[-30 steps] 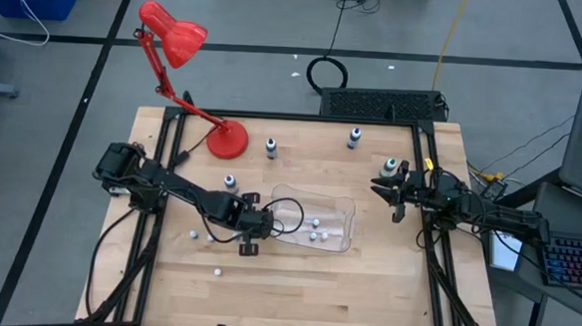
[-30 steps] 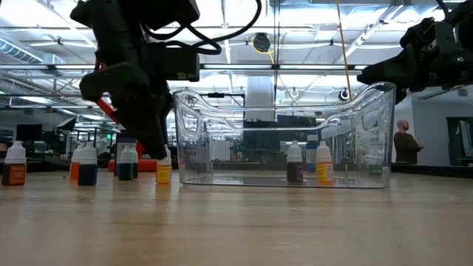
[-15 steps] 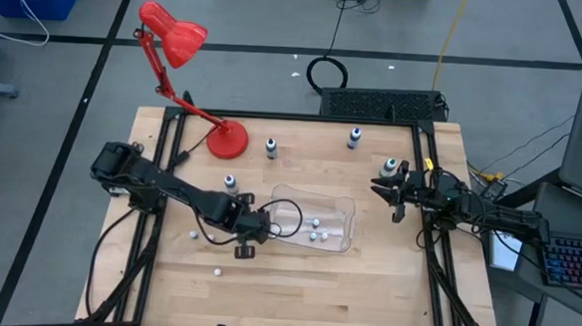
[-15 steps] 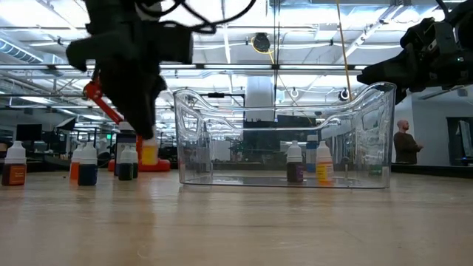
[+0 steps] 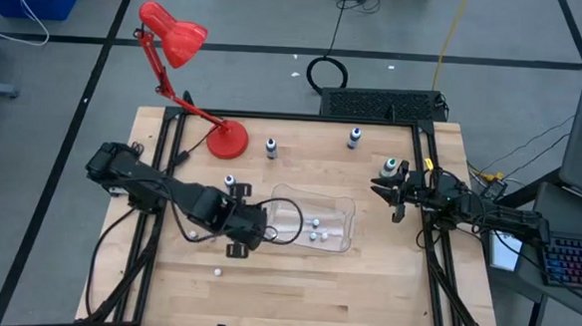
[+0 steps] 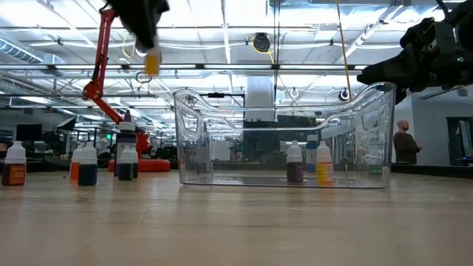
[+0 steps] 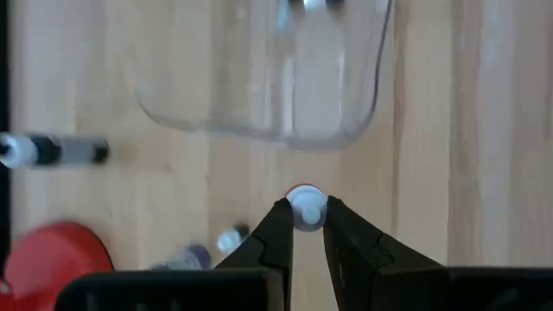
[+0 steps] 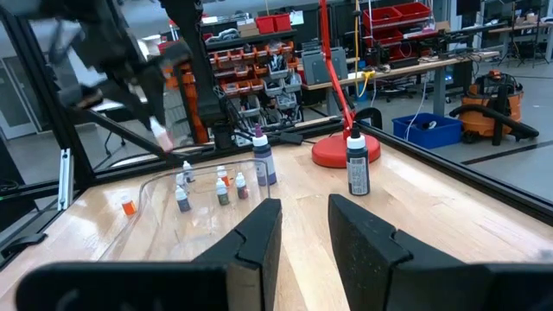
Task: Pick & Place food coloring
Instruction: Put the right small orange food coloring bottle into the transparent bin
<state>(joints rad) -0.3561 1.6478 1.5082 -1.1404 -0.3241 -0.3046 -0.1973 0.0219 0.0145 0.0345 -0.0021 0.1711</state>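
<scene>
From above, the left gripper (image 5: 236, 225) hung just outside the near-left corner of the clear plastic tub (image 5: 340, 218), the landmark for everything here. The tub lay toward the table's middle from that gripper, so the carry ahead looked like a short one over the tub's wall. The right gripper (image 5: 396, 193) waited well off the tub's far-right corner, farther from the work than the left. What the left fingers gripped could not be made out from this height; small pale bottles (image 5: 313, 230) dotted the tub's floor.

At table height, a tiny yellow-bodied food-coloring bottle (image 6: 151, 63) hung upright, long axis vertical, pinched at its top by the left gripper (image 6: 148, 46), above the tub's rim (image 6: 281, 92) and just outside its left wall. Three bottles (image 6: 295, 162) stood inside the tub; five more stood in a loose row (image 6: 87, 162) on the wood to its left. The left arm was cut off by the frame's top, and the right gripper (image 6: 369, 74) was a dark shape whose fingers could not be read.

From the left wrist, the two dark fingers (image 7: 275, 226) were shut on the bottle's white cap (image 7: 305, 207), the tub's rounded end (image 7: 259, 130) just ahead; the bottle's body was hidden beneath the cap.

From the right wrist, the right fingers (image 8: 259, 233) stood slightly parted on nothing, the tub (image 8: 155, 186) well beyond them and half lost against the clutter.
</scene>
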